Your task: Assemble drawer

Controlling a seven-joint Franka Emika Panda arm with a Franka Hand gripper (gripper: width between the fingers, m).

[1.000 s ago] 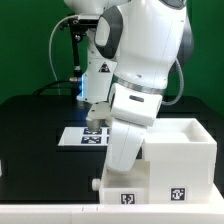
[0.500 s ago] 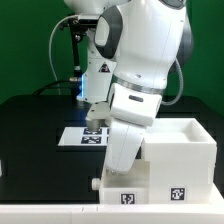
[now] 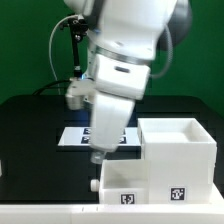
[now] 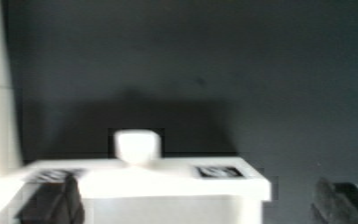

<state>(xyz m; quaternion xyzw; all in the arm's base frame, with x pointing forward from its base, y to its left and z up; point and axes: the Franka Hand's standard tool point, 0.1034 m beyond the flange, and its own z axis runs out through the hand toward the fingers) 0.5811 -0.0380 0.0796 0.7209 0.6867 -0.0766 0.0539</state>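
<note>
The white casing (image 3: pixel 182 148) stands at the exterior view's right, open at the top, with a tag on its front. The white tray (image 3: pixel 128 183) lies low against its left side, and a tag shows on the tray's front. Whether the tray sits inside the casing I cannot tell. My gripper (image 3: pixel 98 156) hangs just above the tray's left end, mostly hidden by the arm. In the wrist view the gripper (image 4: pixel 197 205) is open. Its dark fingers (image 4: pixel 51 200) stand on either side of the tray (image 4: pixel 167 185), with a gap on one side. The tray's small white knob (image 4: pixel 137 147) sticks out beyond it.
The marker board (image 3: pixel 74 138) lies on the black table (image 3: pixel 35 140) behind the arm, partly covered by it. A dark stand with cables (image 3: pixel 75 60) rises at the back. A white ledge (image 3: pixel 50 210) runs along the table's front.
The arm has risen and swung toward the exterior view's left. It no longer covers the casing's left side. The tray and the casing have not moved.
</note>
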